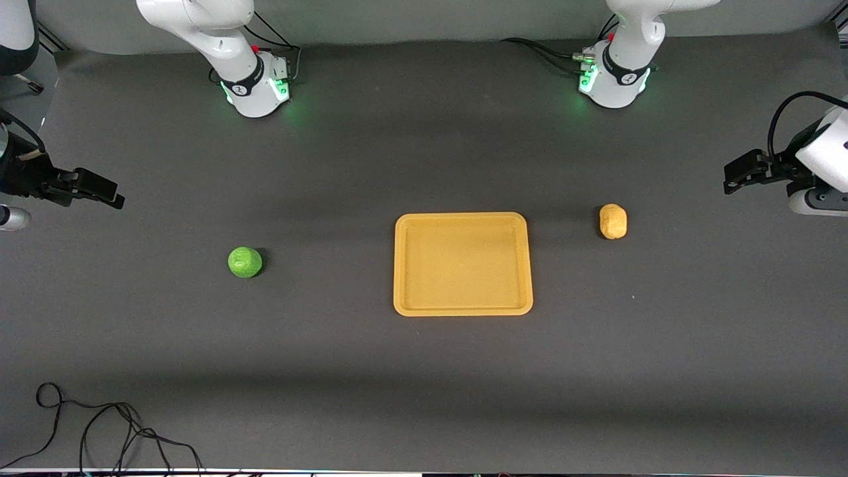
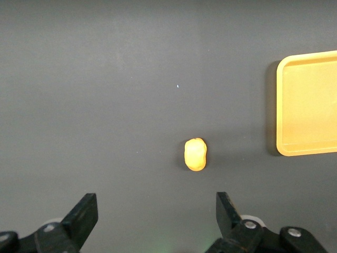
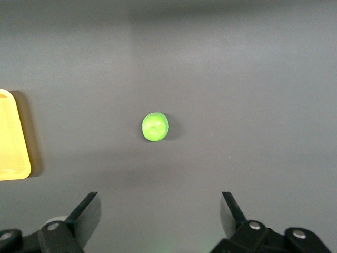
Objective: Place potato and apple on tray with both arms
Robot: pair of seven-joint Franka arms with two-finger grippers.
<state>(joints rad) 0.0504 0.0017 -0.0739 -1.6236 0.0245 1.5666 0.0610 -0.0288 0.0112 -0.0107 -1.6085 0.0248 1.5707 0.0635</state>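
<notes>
1. The tray (image 1: 463, 263) is seen flat on the dark table (image 1: 424, 371), just right of the front view's centre, with nothing in it.
2. The apple (image 1: 245, 262) is found at centre left of the front view, toward the right arm's end of the table, well apart from the tray.
3. The potato (image 1: 613, 220) is noted at centre right, toward the left arm's end, near the tray but not touching it, and slightly farther from the front camera than the apple.
4. The left gripper (image 1: 729, 177) is held at the right edge of the front view; its fingers (image 2: 84, 213) are spread wide with nothing between them.
5. The right gripper (image 1: 118, 197) is held at the left edge; its fingers (image 3: 87, 211) are likewise spread wide and nothing is gripped.
6. A loose black cable (image 1: 99, 430) is seen at the lower left corner of the front view.
</notes>
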